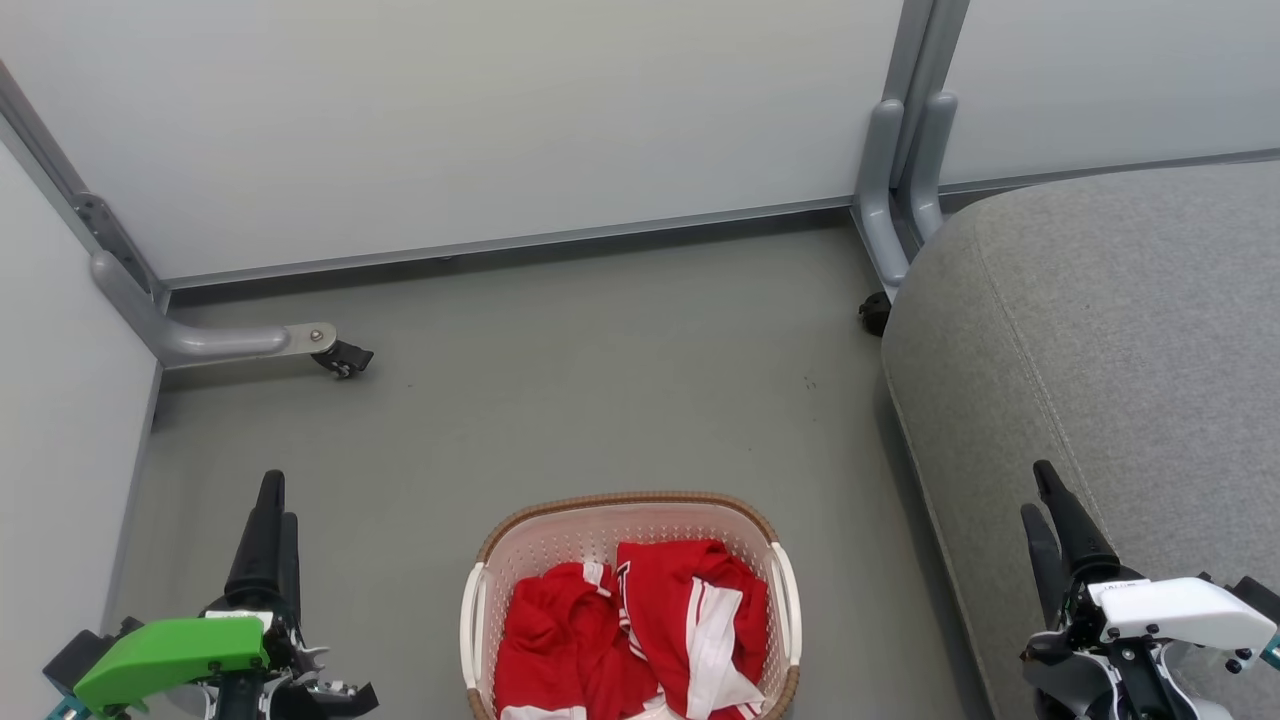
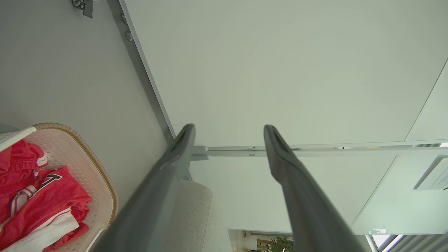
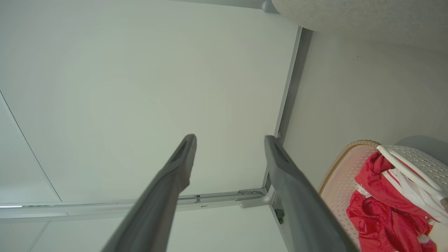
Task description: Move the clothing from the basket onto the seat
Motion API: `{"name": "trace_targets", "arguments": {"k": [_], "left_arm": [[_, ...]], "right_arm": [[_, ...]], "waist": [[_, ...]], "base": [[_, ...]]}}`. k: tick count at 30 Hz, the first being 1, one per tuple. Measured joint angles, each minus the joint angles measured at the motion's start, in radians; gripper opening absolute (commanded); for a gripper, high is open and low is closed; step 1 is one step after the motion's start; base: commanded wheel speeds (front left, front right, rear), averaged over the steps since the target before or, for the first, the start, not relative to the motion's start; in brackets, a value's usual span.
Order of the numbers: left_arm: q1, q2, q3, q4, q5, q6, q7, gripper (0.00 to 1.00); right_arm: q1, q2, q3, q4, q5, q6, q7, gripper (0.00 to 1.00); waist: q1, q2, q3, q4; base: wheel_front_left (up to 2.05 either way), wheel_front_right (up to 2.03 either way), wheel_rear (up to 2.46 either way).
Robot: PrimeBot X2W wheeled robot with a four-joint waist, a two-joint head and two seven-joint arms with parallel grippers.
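Observation:
The clothing [image 1: 640, 630], red with white stripes and trim, lies bunched inside the cream perforated basket [image 1: 630, 497] on the floor at the bottom centre. The grey seat [image 1: 1120, 330] stands to the right of the basket. My left gripper [image 1: 277, 500] hovers left of the basket, and my right gripper [image 1: 1036, 490] hangs over the seat's near edge. In the left wrist view, the left gripper [image 2: 230, 128] is open and empty, with the clothing [image 2: 38, 199] and basket [image 2: 101, 182] at lower left. The right gripper [image 3: 230, 138] is likewise open and empty, the clothing [image 3: 381, 217] at lower right.
Pale partition walls [image 1: 500, 120] close off the back and the left side. Their grey feet with black casters [image 1: 340, 355] [image 1: 875, 312] stick out onto the grey floor [image 1: 600, 380] between the basket and the back wall.

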Motion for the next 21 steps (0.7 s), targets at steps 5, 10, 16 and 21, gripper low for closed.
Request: {"name": "trace_targets", "arguments": {"k": [5, 10, 16, 21], "left_arm": [[-0.001, 0.0, -0.008, -0.014, 0.067, 0.0, -0.023, 1.0], [-0.002, 0.0, -0.012, -0.027, 0.141, 0.0, -0.045, 1.0], [-0.004, 0.0, -0.026, -0.043, 0.257, 0.014, -0.068, 1.0], [-0.008, 0.001, -0.049, -0.062, 0.367, 0.039, -0.088, 1.0]], "right_arm": [[0.0, 0.0, 0.009, -0.014, -0.062, 0.0, -0.023, 1.0], [0.0, -0.001, 0.019, -0.031, -0.145, 0.0, -0.045, 1.0], [0.0, -0.002, 0.028, -0.049, -0.256, 0.0, -0.069, 1.0], [0.0, -0.003, 0.039, -0.067, -0.366, 0.0, -0.088, 1.0]], "waist": [[0.0, 0.0, 0.001, 0.001], [0.0, 0.0, 0.002, 0.001], [0.0, 0.0, 0.003, 0.002], [0.0, 0.0, 0.004, 0.002]], "base": [[0.0, 0.0, 0.0], [0.0, 0.0, 0.0], [0.0, 0.0, 0.0], [0.0, 0.0, 0.0]]}}
